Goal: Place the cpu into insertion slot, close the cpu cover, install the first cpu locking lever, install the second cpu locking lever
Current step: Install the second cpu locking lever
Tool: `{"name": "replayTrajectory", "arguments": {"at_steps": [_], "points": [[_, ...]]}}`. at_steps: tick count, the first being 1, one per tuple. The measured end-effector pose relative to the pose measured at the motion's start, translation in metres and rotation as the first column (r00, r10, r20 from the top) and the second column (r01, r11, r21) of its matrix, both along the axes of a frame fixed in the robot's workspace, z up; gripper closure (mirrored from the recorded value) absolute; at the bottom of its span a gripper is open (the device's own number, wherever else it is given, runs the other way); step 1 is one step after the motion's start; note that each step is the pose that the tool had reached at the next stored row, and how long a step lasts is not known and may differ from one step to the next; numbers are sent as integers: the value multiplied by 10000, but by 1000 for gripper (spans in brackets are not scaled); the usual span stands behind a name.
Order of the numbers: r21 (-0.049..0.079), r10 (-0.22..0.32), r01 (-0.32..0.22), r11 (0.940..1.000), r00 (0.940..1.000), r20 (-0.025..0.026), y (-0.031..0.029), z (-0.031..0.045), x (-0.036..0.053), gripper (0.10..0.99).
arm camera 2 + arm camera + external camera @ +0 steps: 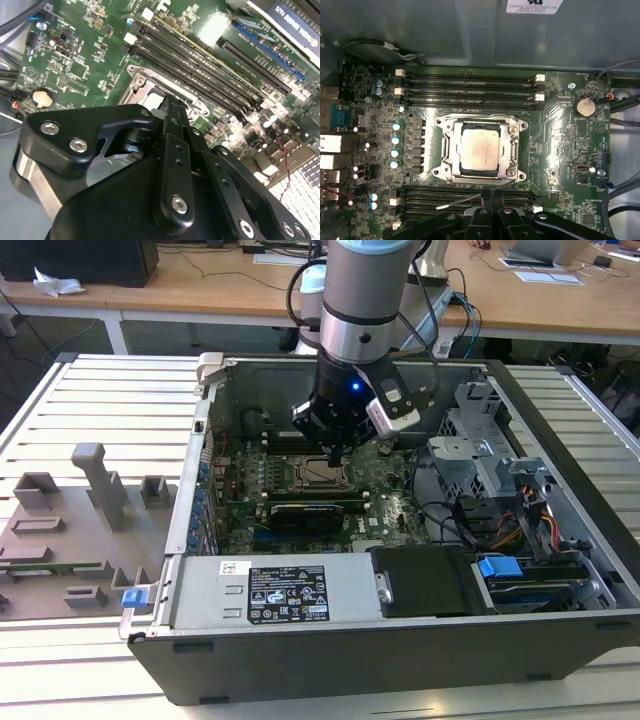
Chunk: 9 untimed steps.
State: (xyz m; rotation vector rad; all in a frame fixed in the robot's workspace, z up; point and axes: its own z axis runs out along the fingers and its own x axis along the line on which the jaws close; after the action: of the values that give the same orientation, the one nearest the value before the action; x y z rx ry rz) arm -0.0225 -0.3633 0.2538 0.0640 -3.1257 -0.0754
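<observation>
- The silvery square cpu lies seated in the black-framed insertion slot, the thin silver metal cpu cover down around it.
- The black tool, fingers pressed together and empty, hangs at the slot's 6 o'clock edge in the first wrist view.

Arm: grey and silver robot arm reaches down into the open computer case, a blue light lit on its wrist.
Gripper: black gripper hangs just above the cpu cover on the green motherboard.
Power supply: grey labelled box along the case's near edge.
Drive cage: at the exterior view's right, with blue clip.
Fixture tray: grey moulded tray on the slatted table, exterior view's left.
</observation>
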Motion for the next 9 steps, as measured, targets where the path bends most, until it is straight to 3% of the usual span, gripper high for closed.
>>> {"name": "replayTrajectory", "arguments": {"at_steps": [9], "points": [[16,1,-1,10000,10000,0,-31,-170,-182,980]]}}
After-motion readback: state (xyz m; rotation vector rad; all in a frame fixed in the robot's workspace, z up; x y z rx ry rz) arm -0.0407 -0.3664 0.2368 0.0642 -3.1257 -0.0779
